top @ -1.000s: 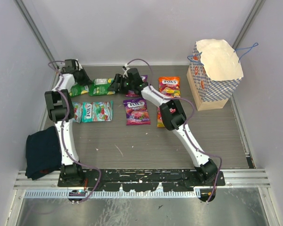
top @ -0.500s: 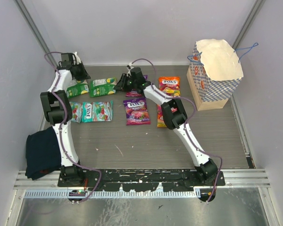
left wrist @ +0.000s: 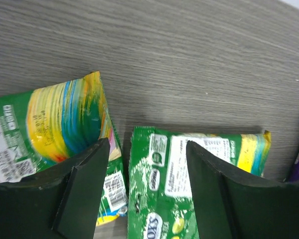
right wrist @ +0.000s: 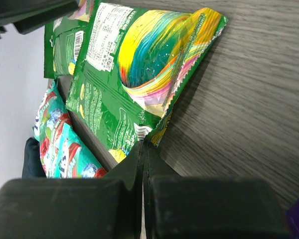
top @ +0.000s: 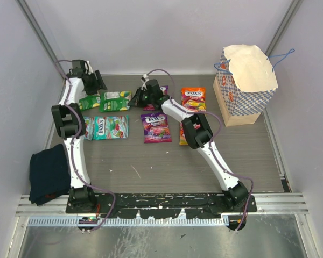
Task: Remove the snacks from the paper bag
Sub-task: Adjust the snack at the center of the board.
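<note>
The paper bag (top: 245, 86) stands upright at the back right, its mouth open. Several snacks lie flat on the table. My right gripper (top: 135, 97) is shut on the corner of a green snack packet (top: 116, 100); the right wrist view shows that packet (right wrist: 134, 84) pinched between my right gripper (right wrist: 143, 145) fingertips. My left gripper (top: 95, 83) hovers open at the back left. In the left wrist view the left gripper (left wrist: 147, 164) holds nothing, above a second green packet (left wrist: 50, 124) and the pinched one (left wrist: 189, 164).
Teal packets (top: 110, 127), a purple packet (top: 156, 126) and orange packets (top: 193, 98) lie mid-table. A dark blue cloth (top: 48, 174) sits at the front left edge. Grey walls close in the back and both sides.
My right gripper has closed on the green packet's corner. My left gripper has opened, after lifting off the green packets and shifting slightly.
</note>
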Robot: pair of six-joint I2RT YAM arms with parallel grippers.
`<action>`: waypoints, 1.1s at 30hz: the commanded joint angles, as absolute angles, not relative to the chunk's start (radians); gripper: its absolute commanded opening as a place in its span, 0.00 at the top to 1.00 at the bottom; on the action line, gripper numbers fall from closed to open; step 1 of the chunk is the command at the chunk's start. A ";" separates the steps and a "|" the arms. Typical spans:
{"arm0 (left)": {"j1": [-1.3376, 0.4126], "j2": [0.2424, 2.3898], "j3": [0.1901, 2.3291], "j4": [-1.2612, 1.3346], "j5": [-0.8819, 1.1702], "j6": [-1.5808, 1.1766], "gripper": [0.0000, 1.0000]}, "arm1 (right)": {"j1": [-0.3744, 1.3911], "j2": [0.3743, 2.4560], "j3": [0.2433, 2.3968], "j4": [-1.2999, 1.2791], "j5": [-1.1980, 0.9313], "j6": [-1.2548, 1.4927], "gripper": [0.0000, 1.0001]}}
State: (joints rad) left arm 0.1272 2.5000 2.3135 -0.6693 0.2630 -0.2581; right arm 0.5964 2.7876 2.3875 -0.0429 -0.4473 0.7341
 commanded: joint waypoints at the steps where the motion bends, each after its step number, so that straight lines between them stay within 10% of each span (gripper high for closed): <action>1: 0.128 2.554 2.389 -0.710 0.312 -0.276 0.37 | 0.601 2.684 2.323 -0.041 -0.460 0.687 0.99; 13: 0.127 2.580 2.365 -0.728 0.354 -0.285 0.59 | 0.592 2.611 2.216 0.007 -0.481 0.713 0.99; 33: 0.114 2.558 2.265 -0.844 0.360 -0.326 0.48 | 0.539 2.635 2.167 0.248 -0.603 0.979 0.99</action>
State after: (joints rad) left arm 0.1234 2.5679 2.3322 -0.7422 0.3405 -0.3084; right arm 0.5392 2.6804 2.1326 0.1818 -0.5823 0.9321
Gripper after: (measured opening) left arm 0.527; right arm 0.028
